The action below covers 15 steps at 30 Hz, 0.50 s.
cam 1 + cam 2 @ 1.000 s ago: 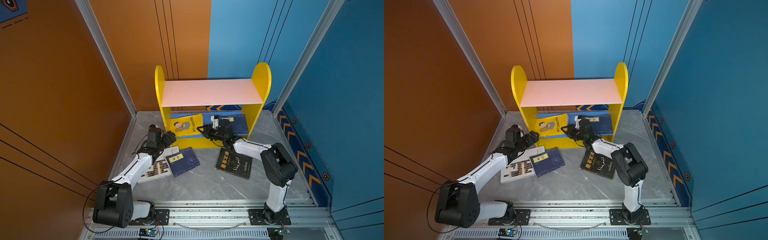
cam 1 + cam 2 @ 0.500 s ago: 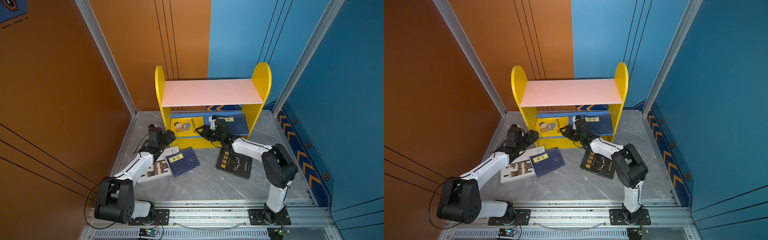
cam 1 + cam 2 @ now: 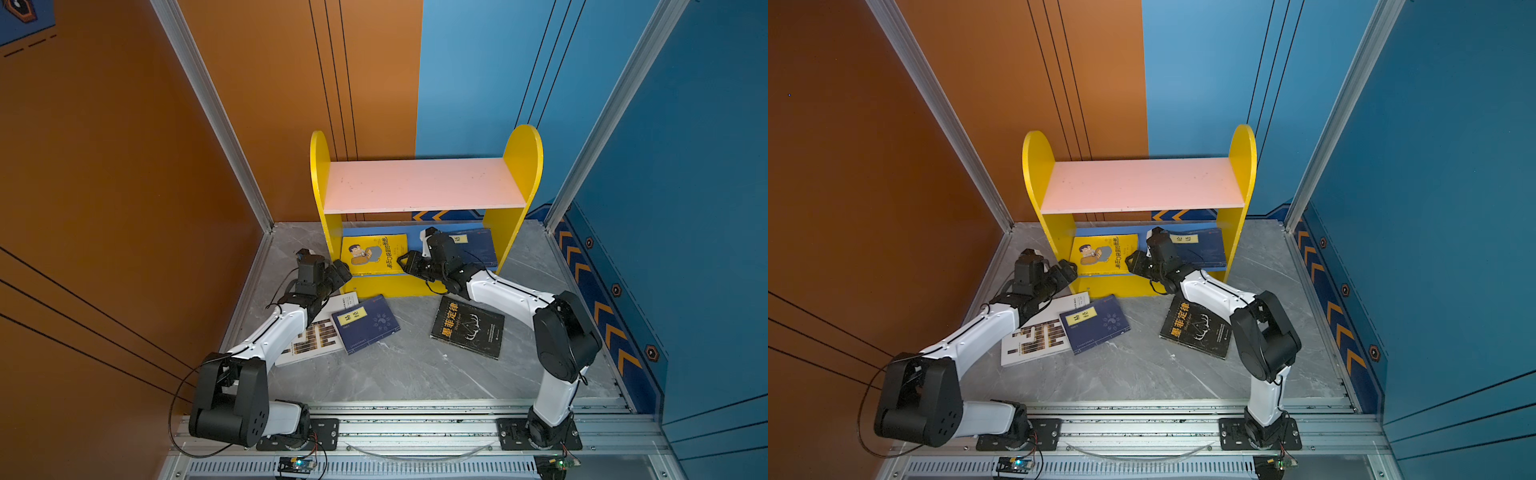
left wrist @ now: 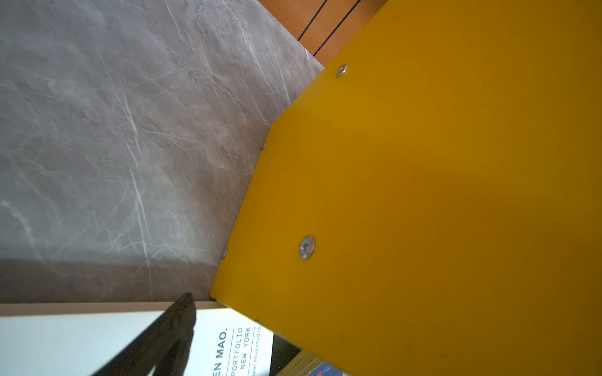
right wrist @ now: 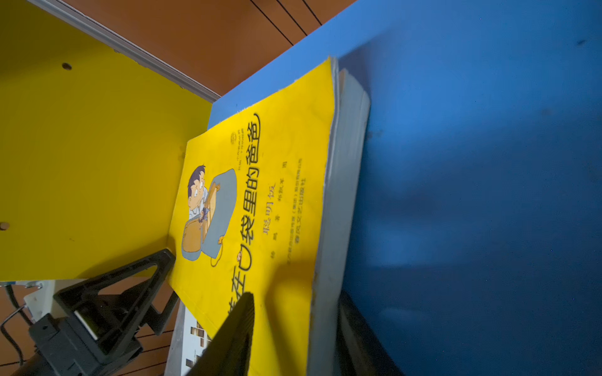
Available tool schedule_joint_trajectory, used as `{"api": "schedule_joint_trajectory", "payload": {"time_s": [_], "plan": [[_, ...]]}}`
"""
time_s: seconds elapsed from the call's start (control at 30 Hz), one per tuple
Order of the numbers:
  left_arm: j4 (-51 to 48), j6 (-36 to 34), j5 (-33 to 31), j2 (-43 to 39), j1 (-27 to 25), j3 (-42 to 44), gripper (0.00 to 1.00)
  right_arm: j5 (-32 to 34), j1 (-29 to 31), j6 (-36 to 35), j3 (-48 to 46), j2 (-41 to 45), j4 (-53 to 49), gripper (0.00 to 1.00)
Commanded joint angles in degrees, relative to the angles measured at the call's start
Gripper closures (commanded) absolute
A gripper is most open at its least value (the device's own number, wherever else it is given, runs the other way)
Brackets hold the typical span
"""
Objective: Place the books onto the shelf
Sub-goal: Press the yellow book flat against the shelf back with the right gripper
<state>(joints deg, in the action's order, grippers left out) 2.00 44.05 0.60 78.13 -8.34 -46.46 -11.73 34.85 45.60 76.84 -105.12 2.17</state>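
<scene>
The shelf (image 3: 419, 185) stands at the back, with yellow side panels, a pink upper board and a blue lower board (image 5: 472, 162). A yellow book (image 3: 374, 253) (image 5: 260, 195) lies flat on the lower board beside a navy book (image 3: 473, 245). My right gripper (image 3: 405, 262) (image 5: 294, 296) is open, its jaws standing on either side of the yellow book's near edge with a gap. On the floor lie a navy book (image 3: 365, 324), a white book (image 3: 316, 340) and a black book (image 3: 467, 328). My left gripper (image 3: 343, 268) is open and empty beside the shelf's left panel (image 4: 423, 195), above the white book's corner (image 4: 97, 338).
Orange and blue walls close in the grey marble floor (image 3: 415, 374) on three sides. Both arm bases sit on the aluminium rail (image 3: 415, 428) at the front. The pink board carries nothing.
The right gripper has opened and the yellow book, tilted up a second ago, now lies flat on the lower board. The left arm has shifted slightly toward the shelf's left panel.
</scene>
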Motion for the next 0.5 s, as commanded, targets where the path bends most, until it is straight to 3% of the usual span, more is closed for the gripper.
{"api": "schedule_joint_trajectory", "payload": {"time_s": [0.0,0.47], "plan": [[-3.94,-0.11,-0.78,1.24,-0.36,0.75,0.08,3.1,0.3,-2.72,1.2,1.15,-5.95,0.56],[-4.31,-0.04,0.35,-0.97,-0.39,0.62,0.08,6.23,1.75,-5.07,3.24,0.65,-8.77,0.6]]}}
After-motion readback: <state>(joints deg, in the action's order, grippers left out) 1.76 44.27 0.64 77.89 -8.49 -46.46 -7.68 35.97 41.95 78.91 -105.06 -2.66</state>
